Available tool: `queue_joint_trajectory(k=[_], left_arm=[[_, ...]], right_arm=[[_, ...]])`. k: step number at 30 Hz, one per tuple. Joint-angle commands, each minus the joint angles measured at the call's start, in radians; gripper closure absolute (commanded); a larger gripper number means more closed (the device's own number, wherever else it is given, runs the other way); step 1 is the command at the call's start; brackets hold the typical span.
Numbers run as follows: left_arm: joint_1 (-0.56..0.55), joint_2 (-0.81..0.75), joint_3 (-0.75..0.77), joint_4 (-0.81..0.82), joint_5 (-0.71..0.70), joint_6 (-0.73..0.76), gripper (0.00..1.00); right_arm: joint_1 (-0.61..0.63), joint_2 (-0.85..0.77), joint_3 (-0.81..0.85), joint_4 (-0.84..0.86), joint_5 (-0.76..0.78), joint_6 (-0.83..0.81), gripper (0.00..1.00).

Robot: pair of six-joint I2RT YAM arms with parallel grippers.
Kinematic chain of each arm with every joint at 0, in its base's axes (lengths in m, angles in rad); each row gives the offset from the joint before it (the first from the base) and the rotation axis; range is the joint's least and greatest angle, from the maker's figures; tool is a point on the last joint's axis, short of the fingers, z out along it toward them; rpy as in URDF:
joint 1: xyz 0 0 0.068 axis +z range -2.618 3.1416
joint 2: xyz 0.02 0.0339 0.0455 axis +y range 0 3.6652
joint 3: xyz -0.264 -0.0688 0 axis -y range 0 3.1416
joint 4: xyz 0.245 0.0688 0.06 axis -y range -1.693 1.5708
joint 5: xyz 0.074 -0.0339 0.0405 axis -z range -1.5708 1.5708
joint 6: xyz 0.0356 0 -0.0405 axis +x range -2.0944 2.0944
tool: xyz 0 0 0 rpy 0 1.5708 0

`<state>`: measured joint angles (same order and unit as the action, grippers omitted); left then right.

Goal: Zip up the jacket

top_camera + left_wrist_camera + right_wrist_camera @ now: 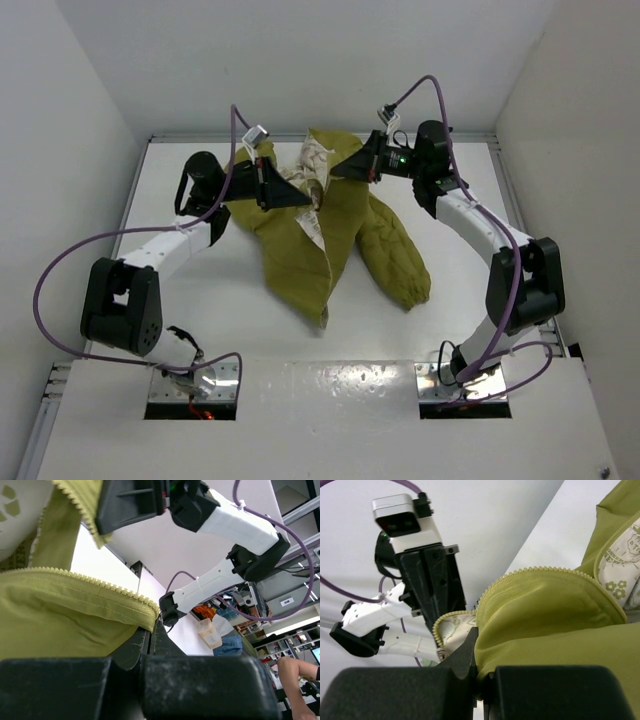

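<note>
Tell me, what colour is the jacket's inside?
Cream lining with small green motifs; right wrist view shows it best.

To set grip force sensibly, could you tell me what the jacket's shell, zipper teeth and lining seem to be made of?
The jacket: matte olive fabric, probably woven and soft, since it creases and puffs. The zipper teeth: likely moulded plastic, the same olive colour with no metallic glint. The lining: seemingly thin cream cloth, printed with small green motifs.

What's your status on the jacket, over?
Left pincer shut on zipper edge of jacket. Right pincer shut on the other edge. Front unzipped, lining showing. No obstruction seen.
</note>
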<state>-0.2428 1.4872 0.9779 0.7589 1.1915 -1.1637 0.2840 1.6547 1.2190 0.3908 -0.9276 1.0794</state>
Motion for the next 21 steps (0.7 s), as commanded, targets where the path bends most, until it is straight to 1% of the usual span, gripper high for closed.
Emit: queue_joint_trajectory(k=[1,9,10,16,21], left_arm=[[-0.003,0.015,0.045,-0.024,0.023,0.055,1.0],[0.016,0.047,0.064,-0.052,0.023,0.036,1.0],[0.016,0.047,0.064,-0.018,0.023,0.015,1.0],[0.025,0.047,0.064,0.0,0.023,-0.014,1.0],[0.034,0.047,0.044,0.074,0.014,-0.07,1.0]], right_arm=[[0.014,-0.042,-0.006,0.1,-0.045,0.014,1.0],[0.076,-0.035,-0.004,0.076,-0.057,-0.036,1.0],[0.081,-0.038,-0.007,0.066,-0.059,-0.051,1.0],[0.095,-0.027,-0.039,0.075,-0.045,-0.056,1.0],[0.095,-0.021,-0.038,0.089,-0.045,-0.042,1.0]])
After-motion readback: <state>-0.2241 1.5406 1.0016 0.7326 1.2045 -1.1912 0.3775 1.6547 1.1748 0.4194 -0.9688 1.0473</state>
